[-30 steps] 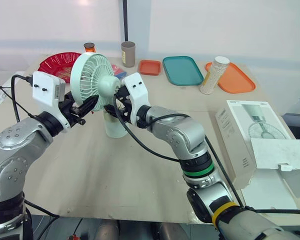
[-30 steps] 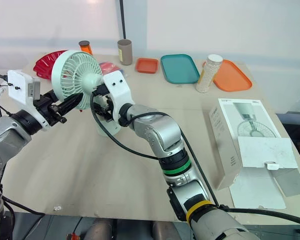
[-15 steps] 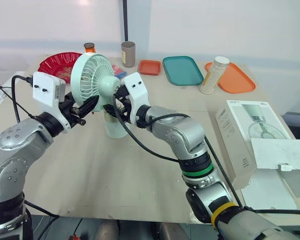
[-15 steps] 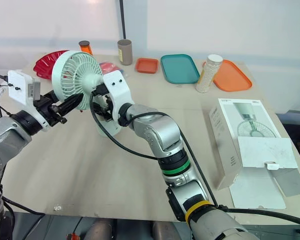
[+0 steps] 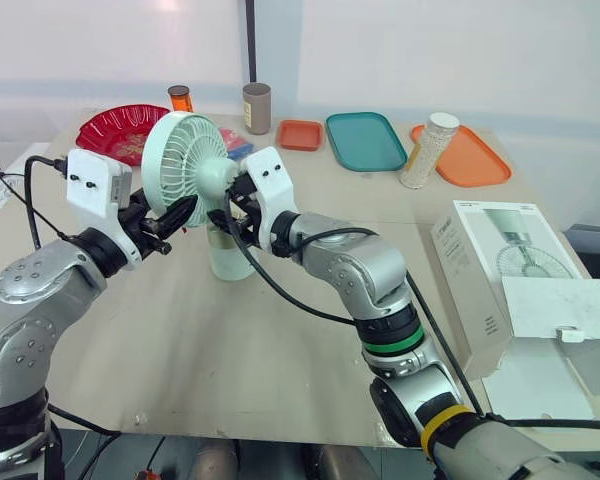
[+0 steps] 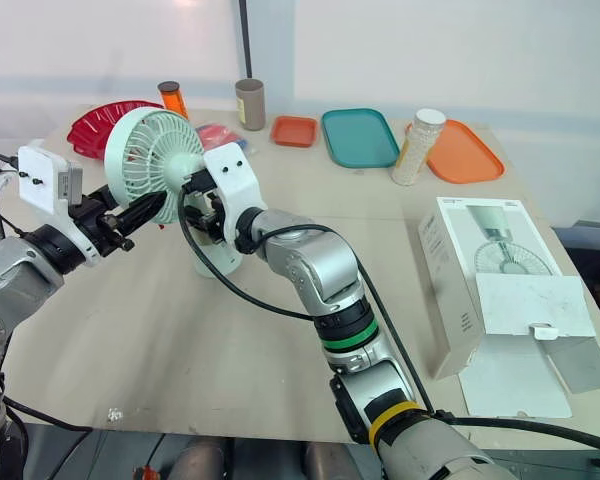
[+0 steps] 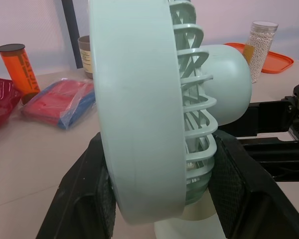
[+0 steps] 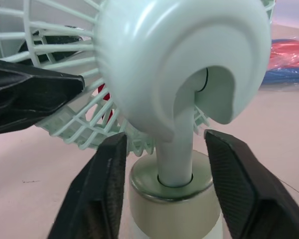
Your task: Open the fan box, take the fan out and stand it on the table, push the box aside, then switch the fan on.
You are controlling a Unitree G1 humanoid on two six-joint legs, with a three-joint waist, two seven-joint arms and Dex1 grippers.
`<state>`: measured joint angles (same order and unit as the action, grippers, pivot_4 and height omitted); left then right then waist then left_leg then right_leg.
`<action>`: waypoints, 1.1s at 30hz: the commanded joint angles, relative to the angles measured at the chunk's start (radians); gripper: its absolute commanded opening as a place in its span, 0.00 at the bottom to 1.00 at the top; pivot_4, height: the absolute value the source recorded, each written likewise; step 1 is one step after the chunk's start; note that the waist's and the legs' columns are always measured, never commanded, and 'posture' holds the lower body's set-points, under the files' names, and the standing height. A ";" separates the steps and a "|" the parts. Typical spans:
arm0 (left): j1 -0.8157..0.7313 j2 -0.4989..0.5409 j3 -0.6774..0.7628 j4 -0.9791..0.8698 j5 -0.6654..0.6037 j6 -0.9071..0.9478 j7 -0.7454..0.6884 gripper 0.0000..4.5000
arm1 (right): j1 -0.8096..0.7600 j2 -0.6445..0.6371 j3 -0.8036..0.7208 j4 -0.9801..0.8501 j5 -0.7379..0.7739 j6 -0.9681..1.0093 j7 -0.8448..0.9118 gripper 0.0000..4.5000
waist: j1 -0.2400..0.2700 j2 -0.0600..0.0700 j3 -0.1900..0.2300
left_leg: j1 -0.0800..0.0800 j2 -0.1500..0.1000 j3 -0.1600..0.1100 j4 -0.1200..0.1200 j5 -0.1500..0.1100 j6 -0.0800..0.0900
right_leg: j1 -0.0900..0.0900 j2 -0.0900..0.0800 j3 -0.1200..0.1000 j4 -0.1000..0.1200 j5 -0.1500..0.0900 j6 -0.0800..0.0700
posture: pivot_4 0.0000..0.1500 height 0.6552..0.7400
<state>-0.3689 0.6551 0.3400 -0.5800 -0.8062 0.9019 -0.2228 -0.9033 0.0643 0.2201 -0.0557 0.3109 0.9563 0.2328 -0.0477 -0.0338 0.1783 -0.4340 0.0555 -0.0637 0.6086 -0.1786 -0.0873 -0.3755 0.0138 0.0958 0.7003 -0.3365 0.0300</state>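
The mint-green fan [image 5: 185, 165] is upright near the table's left middle, its round head facing left and its cylindrical base [image 5: 228, 255] low over or on the tabletop; which one I cannot tell. My left gripper [image 5: 176, 212] is shut on the lower rim of the fan's cage, one finger [image 7: 87, 191] in front and one behind. From the right, my right gripper [image 8: 164, 174] straddles the top of the base below the neck, its fingers [image 8: 102, 189] part open on both sides. The white fan box [image 5: 490, 270] lies at the right edge with its end flap [image 5: 560, 310] open.
Along the back stand a red plate [image 5: 120, 130], an orange jar [image 5: 179, 97], a brown cup [image 5: 256, 107], a small orange tray [image 5: 299, 134], a teal tray [image 5: 366, 140], a bead-filled bottle [image 5: 426, 150] and an orange tray [image 5: 475, 155]. A red-and-blue packet [image 5: 238, 145] lies behind the fan.
The fan head and the left gripper have sunk slightly. The box has not moved.
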 commanded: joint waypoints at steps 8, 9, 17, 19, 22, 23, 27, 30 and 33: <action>-0.023 0.006 0.032 -0.059 -0.007 -0.035 0.006 0.46 | -0.013 0.031 -0.022 -0.022 0.005 -0.005 0.000 0.55 | 0.000 0.000 0.000 | 0.000 0.000 -0.001 0.000 0.000 0.000 | 0.000 0.000 0.000 0.000 0.000 0.000 | 1.00 1.00; -0.022 0.007 0.032 -0.059 -0.007 -0.034 0.006 0.46 | -0.014 0.032 -0.024 -0.022 0.005 -0.005 0.000 0.55 | 0.000 0.000 0.000 | 0.000 0.000 -0.001 0.000 0.000 0.000 | 0.000 0.000 -0.001 0.000 0.000 0.000 | 1.00 1.00; -0.022 0.006 0.032 -0.059 -0.010 -0.032 0.008 0.46 | -0.017 0.039 -0.033 -0.013 0.001 -0.003 -0.002 0.55 | 0.000 0.000 0.000 | 0.000 0.000 -0.001 0.000 0.000 -0.001 | 0.000 0.000 -0.001 0.000 0.000 0.000 | 1.00 1.00; -0.022 0.006 0.030 -0.059 -0.011 -0.032 0.007 0.46 | -0.017 0.040 -0.035 -0.014 0.001 -0.001 -0.003 0.55 | 0.000 0.000 0.000 | 0.000 0.000 -0.001 0.000 0.001 -0.001 | 0.000 0.000 -0.001 0.000 0.000 0.000 | 1.00 1.00; -0.024 0.006 0.029 -0.058 -0.011 -0.032 0.007 0.46 | -0.015 0.043 -0.036 -0.016 0.002 0.003 -0.006 0.55 | 0.000 0.000 0.000 | 0.000 0.000 -0.002 0.000 0.001 -0.001 | 0.000 0.000 -0.001 0.000 0.000 0.000 | 1.00 1.00; -0.024 0.006 0.029 -0.058 -0.010 -0.032 0.007 0.46 | -0.014 0.044 -0.035 -0.016 0.002 0.005 -0.007 0.55 | 0.000 0.000 0.000 | 0.000 0.000 -0.002 0.000 0.001 -0.001 | 0.000 0.000 -0.001 0.000 0.000 0.000 | 1.00 1.00; -0.024 0.004 0.028 -0.058 -0.010 -0.033 0.009 0.46 | -0.011 0.049 -0.035 -0.017 0.003 0.006 -0.006 0.55 | 0.000 0.000 0.000 | -0.001 0.000 -0.002 0.000 0.001 -0.001 | 0.000 0.000 -0.002 0.000 0.000 0.000 | 1.00 1.00; -0.024 0.003 0.027 -0.059 -0.009 -0.036 0.009 0.46 | -0.012 0.049 -0.035 -0.016 0.001 0.006 -0.005 0.55 | 0.000 0.000 0.000 | -0.001 0.000 -0.003 0.000 0.001 -0.001 | 0.000 0.000 -0.002 0.000 0.000 0.000 | 1.00 1.00; -0.025 0.002 0.026 -0.057 -0.007 -0.037 0.012 0.46 | -0.013 0.049 -0.036 -0.014 0.001 0.006 -0.004 0.55 | 0.000 0.000 0.000 | -0.001 0.000 -0.003 0.000 0.001 -0.002 | 0.000 0.000 -0.003 0.000 0.000 0.000 | 1.00 1.00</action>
<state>-0.3689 0.6544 0.3399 -0.5800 -0.8055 0.9018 -0.2079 -0.9025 0.1012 0.1942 -0.0508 0.3098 0.9681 0.2302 -0.0476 -0.0338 0.1783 -0.4355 0.0553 -0.0675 0.6084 -0.1777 -0.0889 -0.3755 0.0137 0.0922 0.7003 -0.3364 0.0298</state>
